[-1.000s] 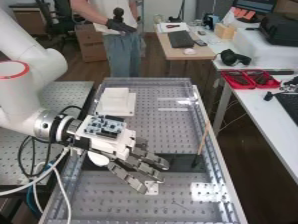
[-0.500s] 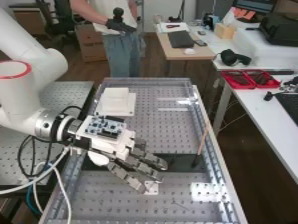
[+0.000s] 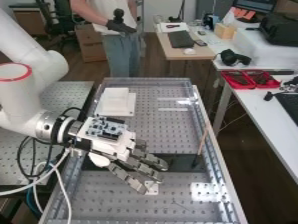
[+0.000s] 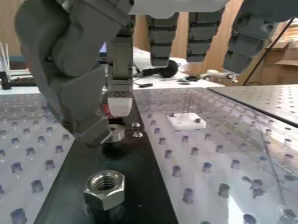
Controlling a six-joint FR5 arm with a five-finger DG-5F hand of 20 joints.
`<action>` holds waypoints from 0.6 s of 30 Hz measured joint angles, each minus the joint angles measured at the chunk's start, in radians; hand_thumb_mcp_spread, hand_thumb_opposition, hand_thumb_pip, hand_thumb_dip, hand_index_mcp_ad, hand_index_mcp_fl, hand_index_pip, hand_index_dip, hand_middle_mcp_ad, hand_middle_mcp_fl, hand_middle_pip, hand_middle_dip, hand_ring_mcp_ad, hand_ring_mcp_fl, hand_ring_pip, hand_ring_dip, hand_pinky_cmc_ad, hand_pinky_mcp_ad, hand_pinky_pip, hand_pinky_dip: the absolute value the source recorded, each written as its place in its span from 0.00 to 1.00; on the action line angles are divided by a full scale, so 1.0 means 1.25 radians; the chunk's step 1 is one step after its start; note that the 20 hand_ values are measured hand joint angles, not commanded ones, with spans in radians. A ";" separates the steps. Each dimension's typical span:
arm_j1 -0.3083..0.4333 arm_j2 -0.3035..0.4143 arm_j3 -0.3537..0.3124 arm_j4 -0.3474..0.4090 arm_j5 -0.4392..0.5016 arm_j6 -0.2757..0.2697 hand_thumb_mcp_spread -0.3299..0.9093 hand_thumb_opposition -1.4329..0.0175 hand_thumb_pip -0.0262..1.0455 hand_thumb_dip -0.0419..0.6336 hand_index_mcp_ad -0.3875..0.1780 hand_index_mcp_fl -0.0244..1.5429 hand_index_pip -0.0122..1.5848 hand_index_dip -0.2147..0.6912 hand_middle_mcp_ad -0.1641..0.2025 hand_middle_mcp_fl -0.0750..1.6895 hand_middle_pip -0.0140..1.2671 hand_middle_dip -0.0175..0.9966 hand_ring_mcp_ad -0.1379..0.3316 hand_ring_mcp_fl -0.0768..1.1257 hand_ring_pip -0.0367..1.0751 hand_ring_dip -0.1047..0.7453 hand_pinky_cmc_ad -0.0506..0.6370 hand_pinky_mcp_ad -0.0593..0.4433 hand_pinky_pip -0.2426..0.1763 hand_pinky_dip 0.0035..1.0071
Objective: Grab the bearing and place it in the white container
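The hand (image 3: 140, 165) is low over the dark strip across the bench in the high view, its fingers extended. In the wrist view, the hand (image 4: 76, 95) has its thumb tip right beside the bearing (image 4: 116, 133), a small metal ring on the black strip. One fingertip, pale at its end, is just above and behind the ring; whether either touches it I cannot tell. The other fingers hang apart, curled round nothing. A white square container (image 3: 116, 103) stands on the far left part of the bench in the high view.
A large hex nut (image 4: 105, 189) stands on the black strip, with two small screws (image 4: 136, 130) near the bearing. A white block (image 4: 186, 121) sits on the perforated bench. A thin brown stick (image 3: 203, 142) leans at the right rail. Cables (image 3: 50, 172) hang below the arm.
The arm and the hand have sunk very slightly toward the bench. The fingers' pose looks much the same.
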 joint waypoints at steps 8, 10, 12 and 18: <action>-0.004 -0.004 0.005 -0.004 0.000 0.002 0.59 0.40 0.63 0.46 0.39 0.01 0.96 0.50 0.60 0.04 0.11 0.17 0.64 0.06 0.11 0.24 0.66 0.73 0.33 0.17; -0.006 -0.005 0.007 -0.005 0.000 0.004 0.59 0.40 0.63 0.46 0.39 0.02 0.96 0.50 0.60 0.04 0.11 0.17 0.64 0.06 0.11 0.24 0.66 0.73 0.33 0.17; -0.007 -0.006 0.008 -0.006 0.000 0.004 0.59 0.40 0.63 0.46 0.39 0.02 0.96 0.50 0.60 0.04 0.11 0.17 0.64 0.06 0.11 0.24 0.66 0.73 0.33 0.17; -0.011 -0.009 0.012 -0.007 -0.002 0.007 0.59 0.40 0.63 0.46 0.39 0.02 0.95 0.49 0.60 0.04 0.11 0.17 0.64 0.06 0.11 0.24 0.66 0.74 0.33 0.17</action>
